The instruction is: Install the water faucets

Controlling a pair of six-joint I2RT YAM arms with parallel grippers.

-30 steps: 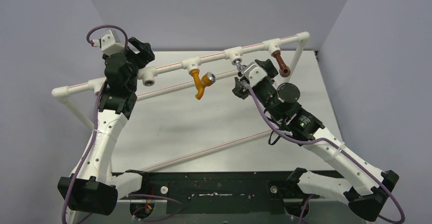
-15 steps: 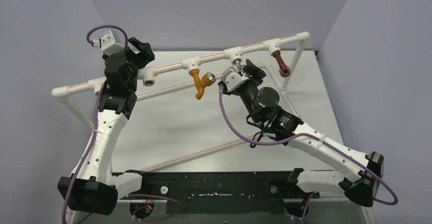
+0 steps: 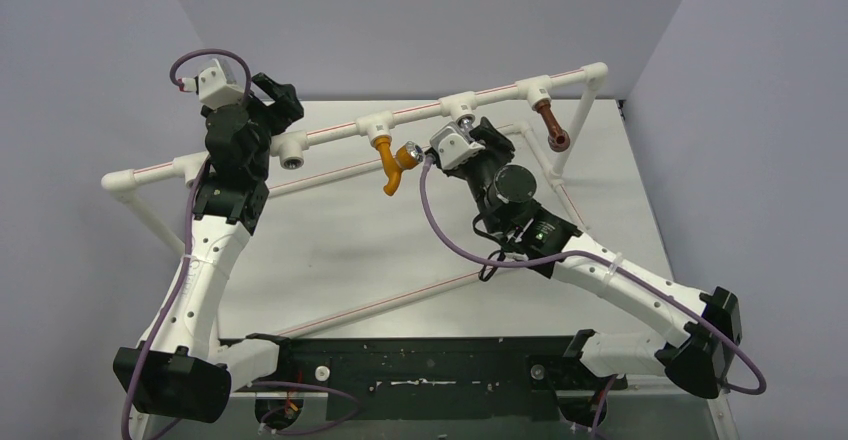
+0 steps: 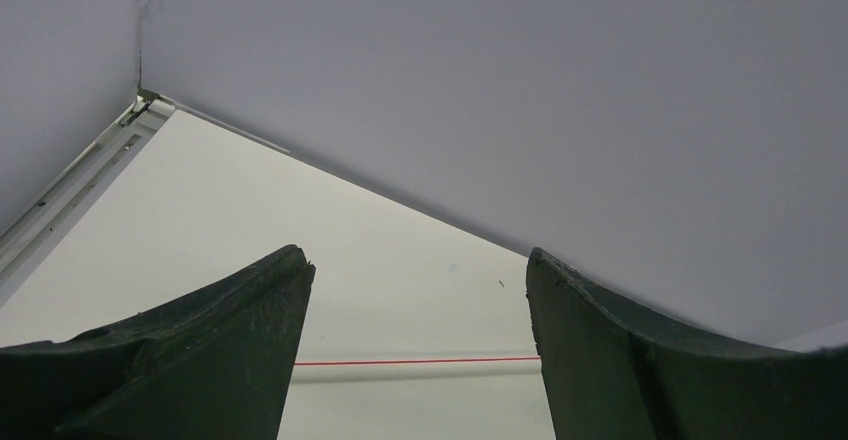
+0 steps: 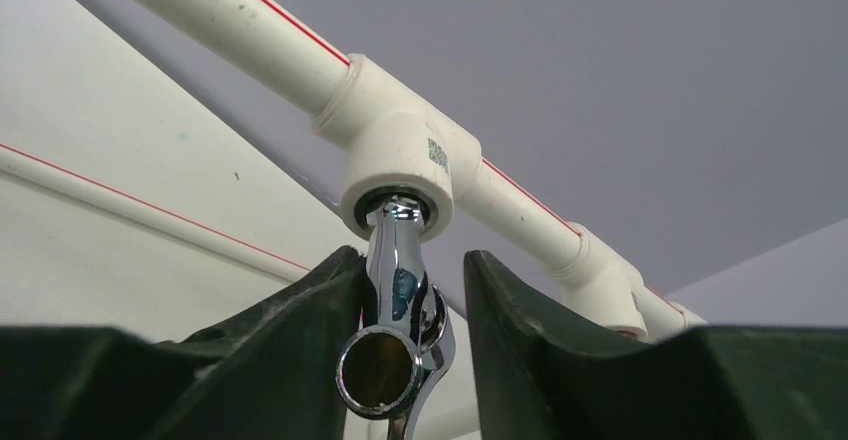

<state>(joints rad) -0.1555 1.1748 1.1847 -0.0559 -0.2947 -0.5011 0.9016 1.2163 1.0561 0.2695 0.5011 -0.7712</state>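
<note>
At frame centre, the right claw (image 5: pixel 410 257) straddled the silver faucet (image 5: pixel 392 280) under its white tee (image 5: pixel 395 165), jaws apart; the left claw (image 4: pixel 415 265) stood wide apart.

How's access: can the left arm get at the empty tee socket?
Probably yes. The left claw hovers open and empty beside the empty tee socket, with nothing between them in the top view. It faces the back wall, so it would need re-aiming.

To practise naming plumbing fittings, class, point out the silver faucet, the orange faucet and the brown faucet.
silver faucet (image 5: pixel 393 250): right wrist view, chrome neck.
orange faucet (image 3: pixel 388 170): top external view, bent spout.
brown faucet (image 3: pixel 548 122): top external view, body.
</note>
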